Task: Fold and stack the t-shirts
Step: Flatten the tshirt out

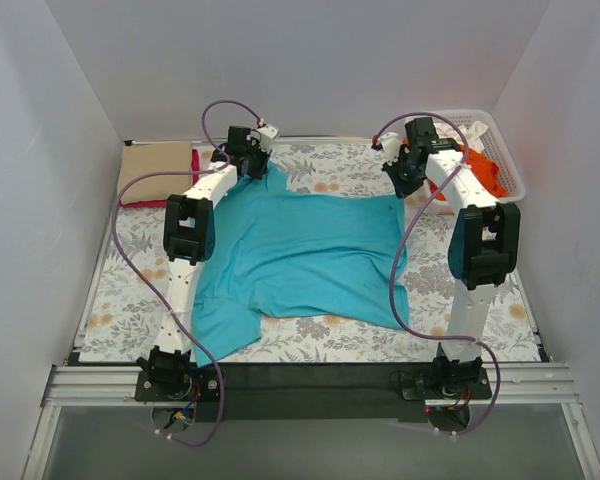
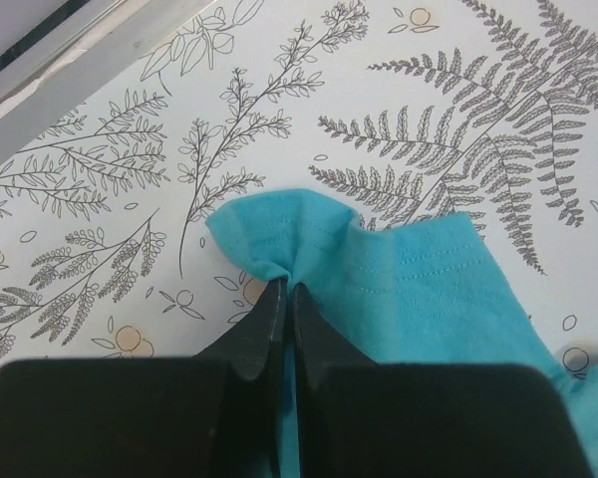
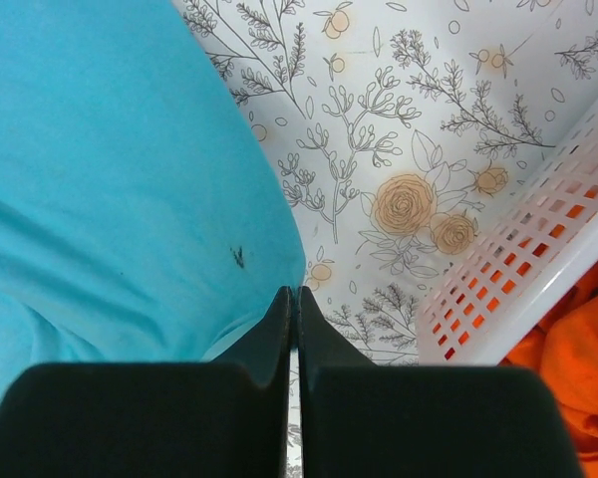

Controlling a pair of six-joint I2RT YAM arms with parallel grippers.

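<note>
**Both claws pinch the far edge of the turquoise shirt**

The grey-and-orange floral table cloth [image 1: 130,300] covers the work surface. The turquoise t-shirt [image 1: 300,260] lies spread across the middle of it, mostly flat, with one sleeve trailing toward the near left corner.

A white lattice basket [image 1: 513,172] sits at the far right corner, just beyond the shirt's far right edge. At the far left corner a folded tan t-shirt [image 1: 155,170] rests close beside the turquoise one. An orange t-shirt [image 1: 487,165] lies crumpled inside the basket. A strip of magenta-red cloth [image 1: 195,165] shows along the tan shirt's right side.

The left gripper [image 2: 286,289] is clamped on the turquoise shirt's stitched hem at its far left, the cloth bunching at the tips. The right gripper [image 3: 294,294] has its fingers pressed together at the shirt's far right edge, where the cloth rises to meet them and appears pinched.
</note>
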